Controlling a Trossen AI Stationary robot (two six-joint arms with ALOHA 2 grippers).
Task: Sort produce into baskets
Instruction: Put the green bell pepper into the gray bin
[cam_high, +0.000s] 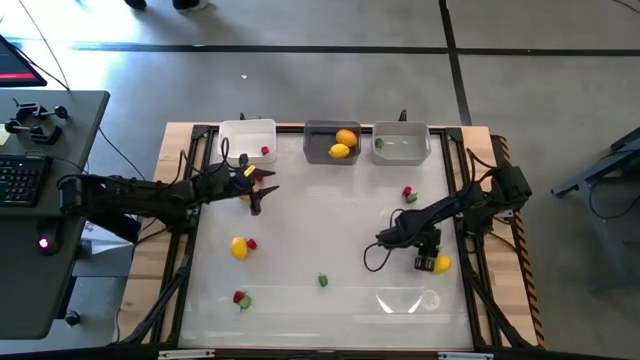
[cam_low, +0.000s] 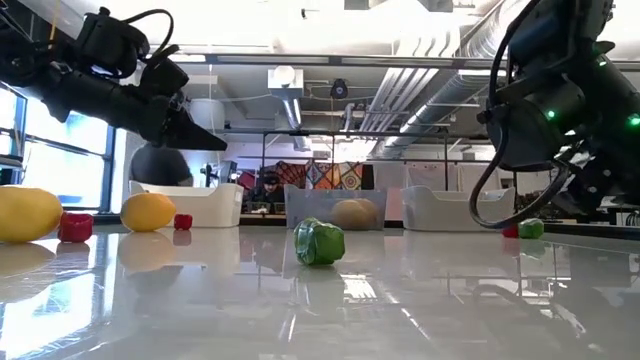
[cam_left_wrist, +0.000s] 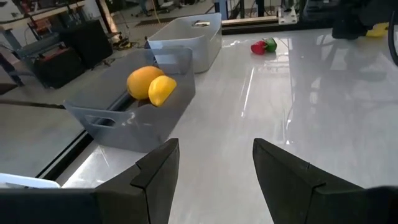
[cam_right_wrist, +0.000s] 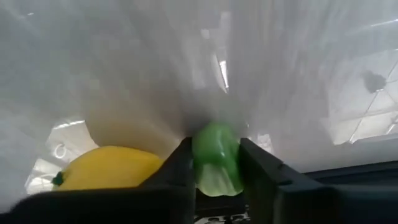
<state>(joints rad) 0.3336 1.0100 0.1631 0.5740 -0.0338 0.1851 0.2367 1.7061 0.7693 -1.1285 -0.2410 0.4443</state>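
Your right gripper (cam_right_wrist: 215, 163) is down at the tabletop near the table's right edge, its two dark fingers closed against the sides of a small green piece (cam_right_wrist: 216, 158), smooth and glossy, with its long axis running along the fingers. A yellow lemon (cam_right_wrist: 109, 168), oval and matte with a small green stem end, lies just beside that gripper, touching one finger; in the high view it shows at the gripper's outer side (cam_high: 441, 264). Your left gripper (cam_left_wrist: 214, 171) hangs above the table in front of the white basket (cam_high: 247, 139), fingers partly open and holding nothing. The dark grey basket (cam_left_wrist: 118, 112), a smooth plastic bin with a handle slot, holds an orange (cam_left_wrist: 142, 81) and a second lemon (cam_left_wrist: 162, 89), touching each other. The light grey basket (cam_high: 402, 144) holds one green bit. Loose on the glossy white table (cam_high: 320, 220) lie a third lemon (cam_high: 239, 248) with a red bit beside it and a green pepper (cam_low: 319, 242), lobed and shiny.
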